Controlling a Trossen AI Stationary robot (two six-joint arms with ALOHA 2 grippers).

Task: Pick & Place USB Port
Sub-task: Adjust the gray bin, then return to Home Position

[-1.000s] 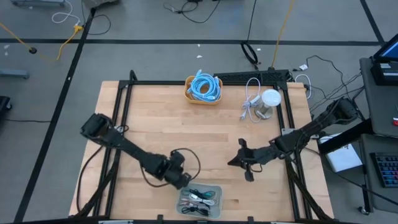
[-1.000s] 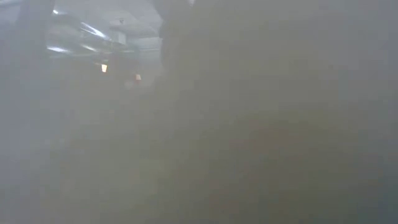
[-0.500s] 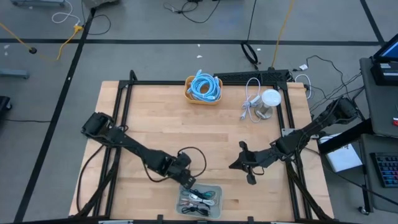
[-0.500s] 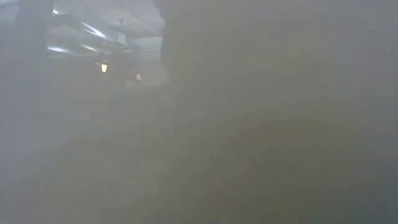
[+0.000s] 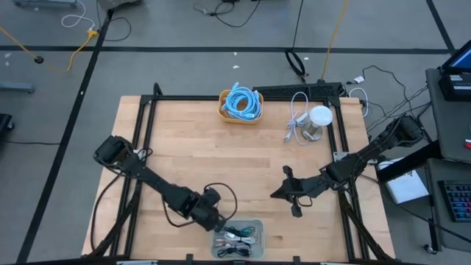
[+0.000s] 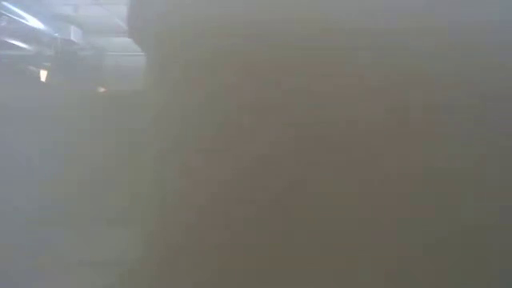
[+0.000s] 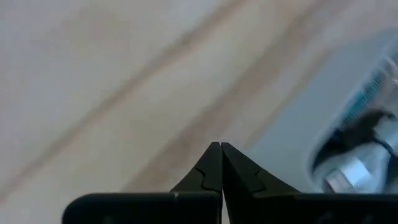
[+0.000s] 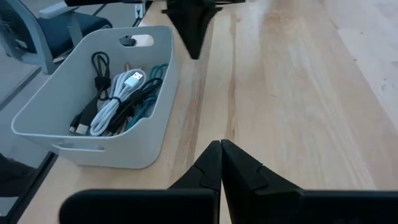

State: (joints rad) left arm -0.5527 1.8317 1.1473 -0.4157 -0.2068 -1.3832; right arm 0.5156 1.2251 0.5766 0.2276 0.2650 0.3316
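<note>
A pale grey bin (image 5: 237,237) stands at the table's near edge and holds several coiled cables, among them a white USB cable (image 8: 127,84). My left gripper (image 5: 215,222) is shut and hangs just off the bin's left rim; its wrist view shows the bin wall (image 7: 311,124) beside the shut tips (image 7: 221,146). My right gripper (image 5: 282,192) is shut over bare wood to the right of the bin. Its wrist view looks across at the bin (image 8: 118,134) and the left gripper (image 8: 193,28). The low view shows only a blur.
A yellow tray with a coiled blue cable (image 5: 241,104) sits at the far edge. A white round object with a white cable (image 5: 309,121) stands at the far right. Black frame rails (image 5: 140,140) run along both sides of the table. Bare wood (image 5: 221,154) fills the middle.
My left gripper has shifted a little toward the table's right, then back and toward the near edge. It now sits closer to the bin's left rim and has stayed shut. The right arm has kept still.
</note>
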